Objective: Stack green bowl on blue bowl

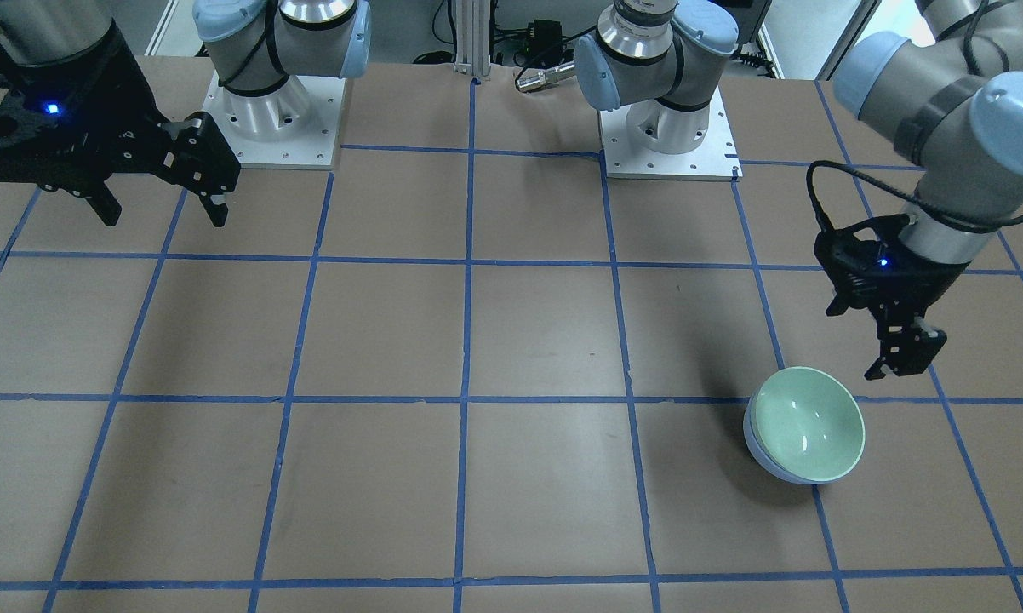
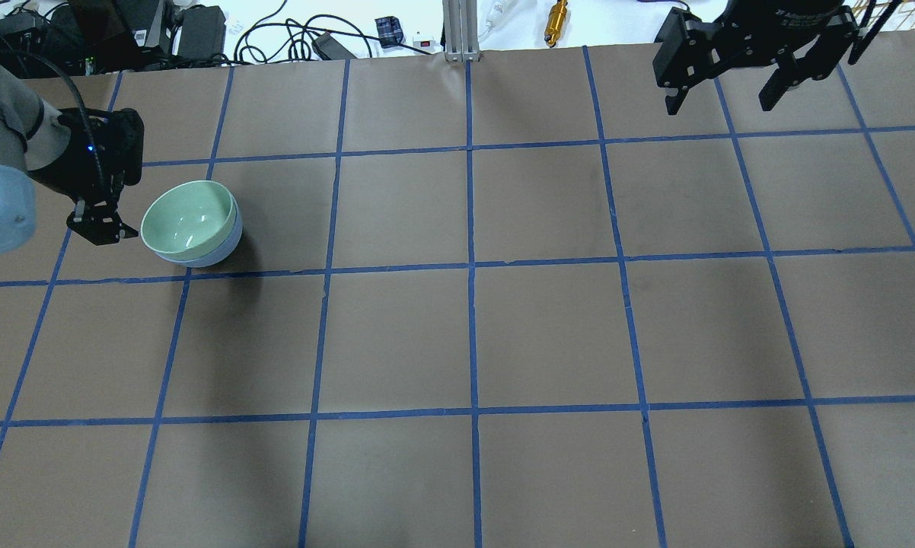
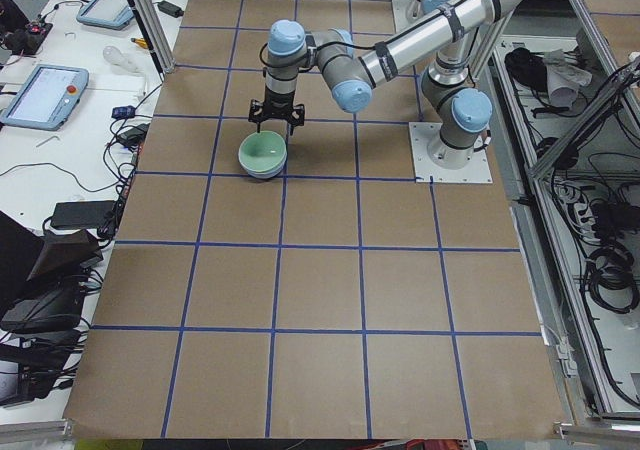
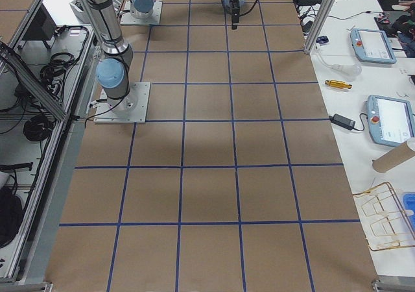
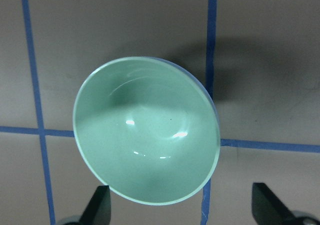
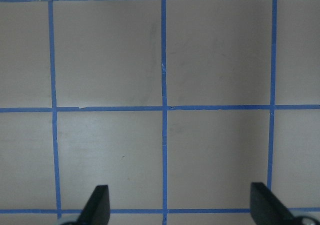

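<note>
my left claw (image 1: 901,356) spread, well above bowls | pale mint-green glossy round bowl (image 1: 809,434) nested, tilted, in pale periwinkle-blue glossy round bowl (image 1: 753,449) on brown tabletop (image 1: 545,340) | my right claw (image 1: 164,211) spread, well apart

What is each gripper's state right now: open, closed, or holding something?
Left gripper: open, holding nothing, above the green bowl, which sits in the blue bowl.
Right gripper: open, holding nothing.

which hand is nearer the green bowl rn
Left. The left hand hangs open well above the green bowl, which sits nested in the blue bowl. The right hand is far off on the opposite side, also open.
</note>
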